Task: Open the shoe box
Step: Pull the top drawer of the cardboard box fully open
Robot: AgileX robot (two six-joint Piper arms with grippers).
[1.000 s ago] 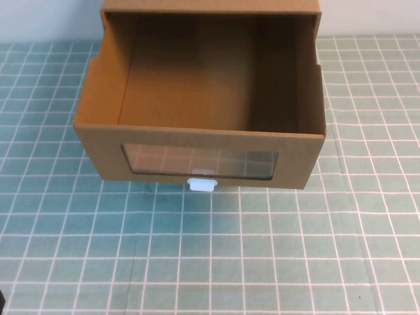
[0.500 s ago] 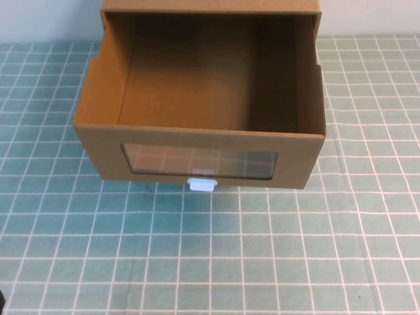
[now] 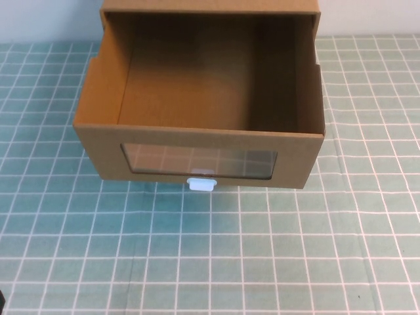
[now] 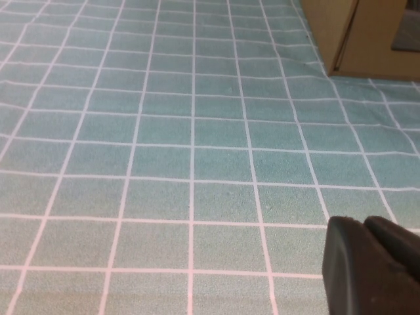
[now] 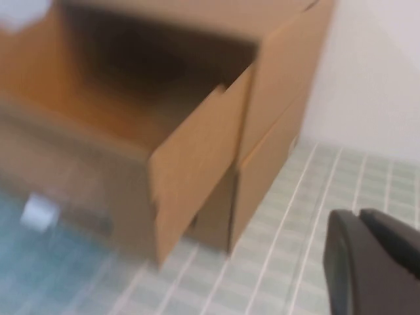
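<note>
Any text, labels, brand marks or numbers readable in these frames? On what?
None readable anywhere.
Shoe box: plain brown cardboard, no print.
White pull tab: blank.
Checked cloth: grid lines only.
Left end effector, over the cloth off the box's front-left: no markings.
Right end effector, shut, off the box's right side: no markings; that view is blurred.

No lettering, brand, number or sign can be read in any view. The shoe box [image 3: 197, 141] is shown in plain brown cardboard, unprinted on every face in view. Its white pull tab [image 3: 201, 184] is blank. The green table [image 3: 262, 262] is marked only by a white grid.
</note>
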